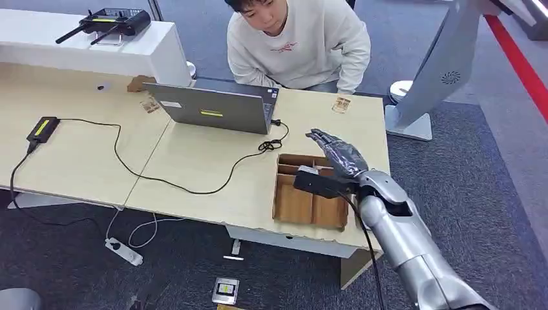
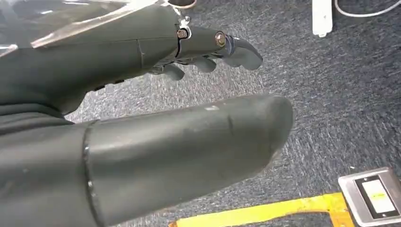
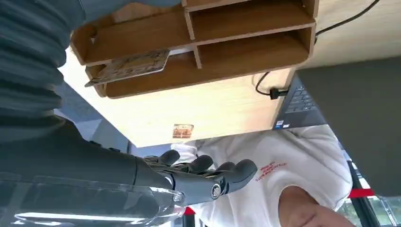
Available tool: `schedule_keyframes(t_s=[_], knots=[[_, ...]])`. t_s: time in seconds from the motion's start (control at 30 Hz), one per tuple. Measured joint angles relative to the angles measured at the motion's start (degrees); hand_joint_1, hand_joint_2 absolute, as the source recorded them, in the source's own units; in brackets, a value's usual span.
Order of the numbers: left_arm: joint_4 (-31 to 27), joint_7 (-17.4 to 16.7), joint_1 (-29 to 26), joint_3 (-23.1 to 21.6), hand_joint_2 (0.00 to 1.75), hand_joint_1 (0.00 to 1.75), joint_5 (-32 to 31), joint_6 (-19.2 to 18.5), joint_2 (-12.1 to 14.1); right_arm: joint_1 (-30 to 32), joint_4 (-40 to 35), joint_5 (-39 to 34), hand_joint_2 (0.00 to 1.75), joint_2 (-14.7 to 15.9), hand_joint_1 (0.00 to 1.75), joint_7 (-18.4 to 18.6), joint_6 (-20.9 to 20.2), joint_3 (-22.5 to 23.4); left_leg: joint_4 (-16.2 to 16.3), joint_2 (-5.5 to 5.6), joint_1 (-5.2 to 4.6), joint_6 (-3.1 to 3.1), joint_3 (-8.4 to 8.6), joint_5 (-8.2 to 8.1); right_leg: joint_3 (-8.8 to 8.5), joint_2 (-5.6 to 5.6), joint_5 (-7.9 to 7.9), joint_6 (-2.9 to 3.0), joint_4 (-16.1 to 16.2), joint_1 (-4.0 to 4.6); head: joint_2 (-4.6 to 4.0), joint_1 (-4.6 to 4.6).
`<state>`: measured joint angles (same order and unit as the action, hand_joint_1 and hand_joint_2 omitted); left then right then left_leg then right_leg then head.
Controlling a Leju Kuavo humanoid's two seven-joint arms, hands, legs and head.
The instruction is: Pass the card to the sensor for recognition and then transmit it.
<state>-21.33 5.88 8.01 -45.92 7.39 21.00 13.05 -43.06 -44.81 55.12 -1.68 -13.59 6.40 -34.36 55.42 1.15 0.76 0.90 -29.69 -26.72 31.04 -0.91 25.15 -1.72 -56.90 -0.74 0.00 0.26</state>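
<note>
Right arm [image 1: 413, 252]: silver metal, smooth, rising from below. Right hand [image 1: 337, 154]: dark, glossy, fingers [image 3: 208, 165] extended and apart, holding nothing, above wooden tray [image 1: 291, 206]. Tray: brown, rectangular, divided compartments, at near desk [image 1: 194, 161] edge. Card [image 3: 130, 67]: flat, patterned, brownish, lying in one tray compartment. Desk: pale wood-grain laminate. Black cable [image 1: 161, 174]: thin, looping. Laptop [image 1: 216, 106]: grey, lid open. Person [image 1: 297, 42]: cream sweater, seated behind. Left hand [image 2: 156, 118]: grey, matte, fingers straight, empty, over blue-grey carpet [image 2: 331, 94].
</note>
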Motion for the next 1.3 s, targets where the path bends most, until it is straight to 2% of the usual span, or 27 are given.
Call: schedule_keyframes(t_s=[0.5,0.87,0.9,1.3], knots=[[-0.2,0.4,-0.2,0.5,0.0,0.0,-1.6,2.0,-0.6,0.6,0.8,-0.1,1.75,2.0,0.0,2.1,-0.1,-0.2,0.0,-0.01,0.0,0.0,0.0,0.0,0.02,0.0,0.0,0.0,0.0,0.0,0.0,-0.02],[0.0,0.9,-0.2,1.6,0.0,0.0,-0.9,1.8,-1.4,1.3,0.7,0.3,1.75,3.3,0.0,1.5,-0.4,0.1,0.0,-0.01,0.01,0.0,0.0,0.0,0.02,-0.01,0.0,0.0,0.0,-0.01,0.0,-0.02],[0.0,0.9,-0.2,1.6,0.0,0.0,-0.9,1.7,-1.4,1.3,0.7,0.3,1.75,3.3,1.75,1.5,-0.4,0.1,0.0,0.0,0.01,0.0,0.0,0.0,0.02,-0.01,0.0,0.0,0.0,-0.01,0.0,0.0],[0.1,0.5,-0.2,2.0,0.0,0.0,-1.7,1.7,-1.5,1.5,0.7,-2.3,1.75,3.9,1.75,1.6,-1.9,0.2,0.0,-0.01,0.0,0.0,0.0,0.0,0.02,-0.01,0.0,0.0,0.0,0.0,0.0,0.0]])
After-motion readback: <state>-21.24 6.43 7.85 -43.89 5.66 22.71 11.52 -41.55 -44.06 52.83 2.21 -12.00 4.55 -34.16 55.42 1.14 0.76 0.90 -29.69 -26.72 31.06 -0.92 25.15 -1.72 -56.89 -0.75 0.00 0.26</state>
